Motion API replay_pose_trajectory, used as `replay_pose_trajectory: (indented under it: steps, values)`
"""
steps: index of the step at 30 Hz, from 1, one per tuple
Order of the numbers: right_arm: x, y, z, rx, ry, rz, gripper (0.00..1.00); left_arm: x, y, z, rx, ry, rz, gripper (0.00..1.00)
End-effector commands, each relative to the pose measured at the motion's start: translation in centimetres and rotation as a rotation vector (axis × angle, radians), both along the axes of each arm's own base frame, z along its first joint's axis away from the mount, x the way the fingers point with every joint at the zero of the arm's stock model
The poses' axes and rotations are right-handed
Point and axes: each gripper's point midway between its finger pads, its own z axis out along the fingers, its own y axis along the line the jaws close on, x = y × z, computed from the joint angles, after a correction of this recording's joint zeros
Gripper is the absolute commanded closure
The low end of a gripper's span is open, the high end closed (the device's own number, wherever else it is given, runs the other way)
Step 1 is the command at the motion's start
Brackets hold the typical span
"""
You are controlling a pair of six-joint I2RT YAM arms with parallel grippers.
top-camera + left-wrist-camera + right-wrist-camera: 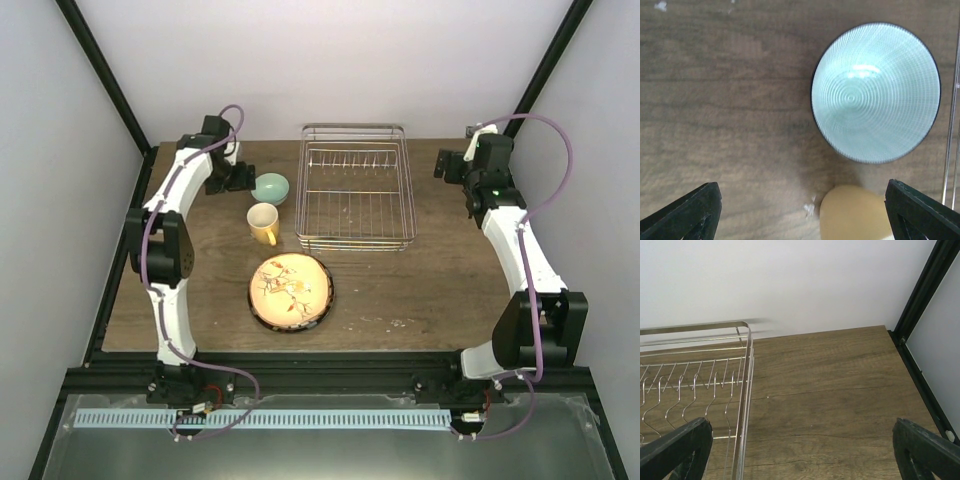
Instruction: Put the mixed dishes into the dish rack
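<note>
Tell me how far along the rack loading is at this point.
Done: nothing; the rack holds no dishes. In hand: nothing; the left fingers are open above the table by the bowl, and the right fingers are open beside the rack's edge, both empty. Left: everything. The bowl, mug and stacked plates all sit on the table.

Bowl (875, 92): glossy glaze w/ fine ribs; rack (355, 245): shiny metal wire; table (420, 290): matt wood grain.
</note>
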Motion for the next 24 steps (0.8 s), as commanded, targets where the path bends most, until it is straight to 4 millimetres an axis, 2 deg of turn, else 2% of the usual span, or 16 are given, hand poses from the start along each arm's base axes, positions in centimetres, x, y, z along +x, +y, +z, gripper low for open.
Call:
replay_pose_trajectory:
  steps: [1,4,16,24]
  values:
    - [0.2,0.7,0.1,0.013,-0.008,0.015,0.00,2.3,-1.2,-1.9,-0.015,-0.002,0.001,0.09]
    - [0.2,0.6,0.4,0.009,-0.015,0.012,0.00,2.8,-1.5,-3.3,-0.014,0.013,0.001,0.09]
    - [0.9,0.5,0.2,0.001,-0.015,0.003,0.00,5.7,-1.5,-6.3,0.005,-0.017,0.018,0.09]
    - [1.4,0.2,-0.2,-0.002,-0.007,-0.009,0.00,6.5,-1.7,-8.7,0.008,0.017,0.015,0.10]
